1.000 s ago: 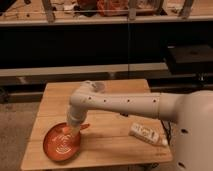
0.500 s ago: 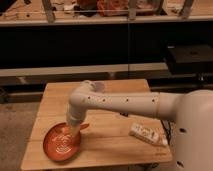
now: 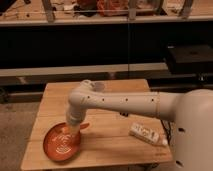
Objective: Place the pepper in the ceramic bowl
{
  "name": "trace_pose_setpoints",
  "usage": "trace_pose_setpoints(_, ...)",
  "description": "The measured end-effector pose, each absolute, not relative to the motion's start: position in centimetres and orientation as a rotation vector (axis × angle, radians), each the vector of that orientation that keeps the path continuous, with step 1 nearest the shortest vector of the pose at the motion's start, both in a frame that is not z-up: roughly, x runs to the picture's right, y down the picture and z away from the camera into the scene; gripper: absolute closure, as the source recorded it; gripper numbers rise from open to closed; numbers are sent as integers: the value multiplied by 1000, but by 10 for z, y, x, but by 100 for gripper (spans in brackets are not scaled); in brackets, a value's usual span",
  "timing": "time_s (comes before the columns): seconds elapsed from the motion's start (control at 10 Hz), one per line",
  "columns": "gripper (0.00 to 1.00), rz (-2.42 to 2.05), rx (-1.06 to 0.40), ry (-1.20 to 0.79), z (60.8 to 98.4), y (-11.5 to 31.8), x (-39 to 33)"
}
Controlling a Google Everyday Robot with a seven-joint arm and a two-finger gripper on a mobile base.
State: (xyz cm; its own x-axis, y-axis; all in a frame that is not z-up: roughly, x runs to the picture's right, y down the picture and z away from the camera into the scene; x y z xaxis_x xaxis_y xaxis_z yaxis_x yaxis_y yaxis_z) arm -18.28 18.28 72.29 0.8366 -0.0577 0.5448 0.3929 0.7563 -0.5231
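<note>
The ceramic bowl [image 3: 59,145], a shallow orange-red dish with pale swirl lines, lies at the front left of the wooden table [image 3: 115,100]. My gripper [image 3: 73,131] points down over the bowl's right rim at the end of the white arm. The pepper [image 3: 83,126], a small orange-red piece, sticks out at the gripper's right side, level with the bowl's upper right rim. It is not held.
A white oblong bottle [image 3: 146,134] lies on the table's front right. The robot's white body [image 3: 192,130] fills the right side. Dark shelving [image 3: 100,45] stands behind the table. The table's front edge is close below the bowl.
</note>
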Motion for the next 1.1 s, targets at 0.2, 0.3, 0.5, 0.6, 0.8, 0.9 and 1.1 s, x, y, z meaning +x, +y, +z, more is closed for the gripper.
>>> trace_pose_setpoints(0.2,56,-263,-677,-531,723,182,-184)
trace_pose_setpoints(0.3,52,-264,-678,-531,723,182,-183)
trace_pose_setpoints(0.5,52,-269,-679,-531,723,181,-184)
trace_pose_setpoints(0.6,52,-271,-680,-531,723,181,-184)
trace_pose_setpoints(0.8,47,-277,-683,-530,724,180,-185)
trace_pose_setpoints(0.9,38,-279,-684,-530,724,180,-185)
trace_pose_setpoints(1.1,31,-283,-685,-530,724,179,-185)
